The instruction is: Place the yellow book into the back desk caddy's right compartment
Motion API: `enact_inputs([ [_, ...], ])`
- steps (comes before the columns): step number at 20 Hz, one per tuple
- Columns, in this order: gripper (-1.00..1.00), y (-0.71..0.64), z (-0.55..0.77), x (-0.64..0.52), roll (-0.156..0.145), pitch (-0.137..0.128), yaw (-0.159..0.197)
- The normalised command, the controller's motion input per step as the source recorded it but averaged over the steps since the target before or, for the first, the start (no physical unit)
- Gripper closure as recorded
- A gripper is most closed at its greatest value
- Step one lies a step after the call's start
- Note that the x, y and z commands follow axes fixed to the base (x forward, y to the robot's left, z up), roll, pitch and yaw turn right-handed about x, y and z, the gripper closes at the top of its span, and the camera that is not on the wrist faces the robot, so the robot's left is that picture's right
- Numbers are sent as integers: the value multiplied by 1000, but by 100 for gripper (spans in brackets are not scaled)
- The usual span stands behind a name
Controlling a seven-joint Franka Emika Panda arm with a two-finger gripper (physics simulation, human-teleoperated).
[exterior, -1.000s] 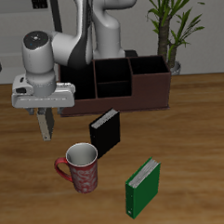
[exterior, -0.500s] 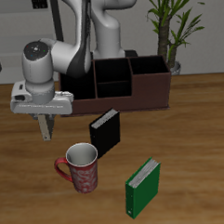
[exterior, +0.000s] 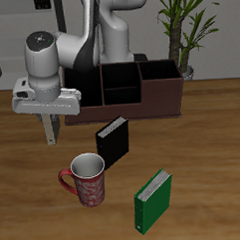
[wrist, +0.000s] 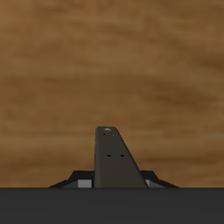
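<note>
Nearest the table's front edge stands a green book (exterior: 151,201), upright. Just behind it sits a red patterned mug (exterior: 86,180), with an upright black book (exterior: 113,142) close beside. Over bare wooden tabletop (exterior: 22,202) hangs the grey two-finger gripper (exterior: 49,135), its dark fingers closed on an upright book. Along the back edge sits the long reddish-brown back desk caddy (exterior: 163,95). The yellow book is the one in the gripper.

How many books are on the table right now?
2 show: a black book standing near the caddy, and a green book nearer the table's front edge, beyond the mug. Another is held in the gripper.
</note>
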Motion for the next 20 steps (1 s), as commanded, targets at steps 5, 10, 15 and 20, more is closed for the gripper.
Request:
enact_inputs([
  [5,100,334,700,-35,25,-80,6],
  [10,100,390,692,-91,33,-53,14],
  [15,100,370,691,-197,14,-47,0],
  [20,100,316,613,-286,-21,-1,-40],
])
